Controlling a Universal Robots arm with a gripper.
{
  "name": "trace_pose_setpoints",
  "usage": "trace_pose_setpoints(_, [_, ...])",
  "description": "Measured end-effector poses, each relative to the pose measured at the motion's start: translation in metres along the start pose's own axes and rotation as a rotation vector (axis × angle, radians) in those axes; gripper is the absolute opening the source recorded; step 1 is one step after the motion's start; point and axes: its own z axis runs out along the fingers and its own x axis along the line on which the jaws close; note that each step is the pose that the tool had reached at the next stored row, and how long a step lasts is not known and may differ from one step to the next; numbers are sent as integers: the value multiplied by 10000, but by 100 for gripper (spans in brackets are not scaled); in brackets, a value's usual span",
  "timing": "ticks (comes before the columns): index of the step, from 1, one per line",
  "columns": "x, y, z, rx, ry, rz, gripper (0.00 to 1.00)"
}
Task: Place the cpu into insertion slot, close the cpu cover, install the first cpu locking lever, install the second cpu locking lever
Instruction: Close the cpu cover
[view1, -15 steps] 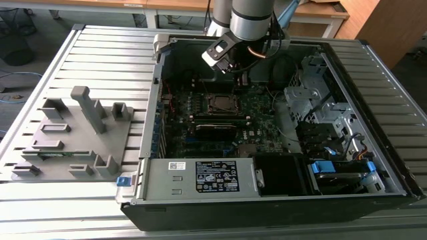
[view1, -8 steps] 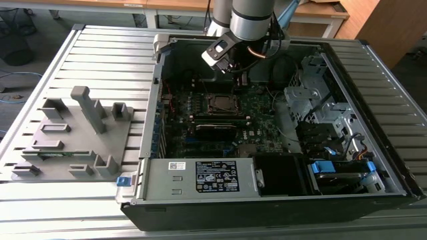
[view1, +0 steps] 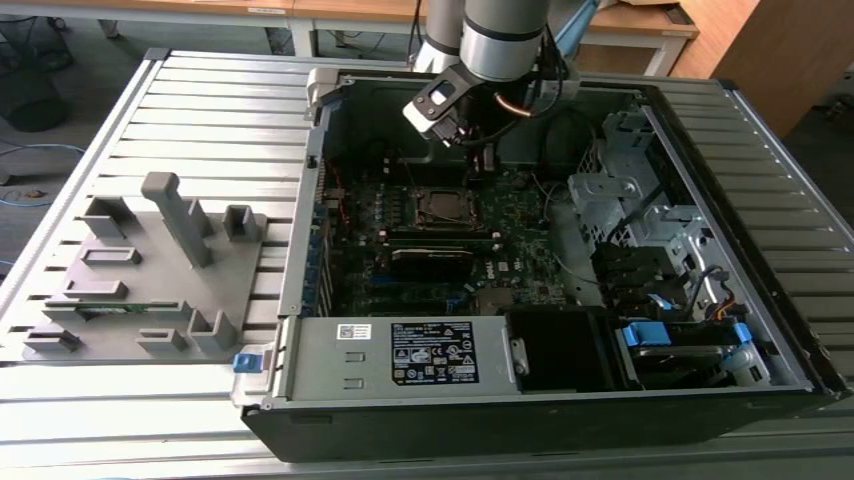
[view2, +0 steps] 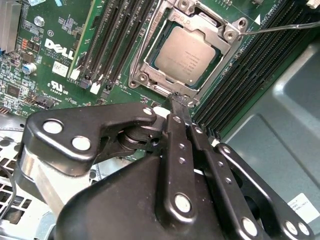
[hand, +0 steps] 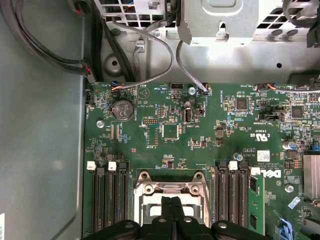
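Fingers (view2: 177, 105) pressed together, pinching nothing — their tip sits at the rim of the insertion slot (view1: 441, 206), likely to push rather than grasp. The cpu (view2: 187, 55) lies seated there, the cpu cover (view2: 200, 21) down around it; one thin lever (view2: 280, 27) juts free. The open computer case (view1: 400, 430) rests on a slatted grey worktop (view1: 200, 110) — wooden desks (view1: 641, 20) behind.

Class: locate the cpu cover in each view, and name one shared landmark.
Exterior view: cpu cover central on the motherboard, beneath the arm.
Second wrist view: cpu cover frames the cpu, beyond the gripper.
First wrist view: cpu cover between memory slots, partly behind the gripper.
Shared landmark: memory slots.
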Motion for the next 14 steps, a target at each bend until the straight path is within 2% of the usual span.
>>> trace_pose_setpoints(7, [-1, -60, 17, 0, 0, 0, 11])
trace_pose_setpoints(14, [-1, -66, 19, 0, 0, 0, 11])
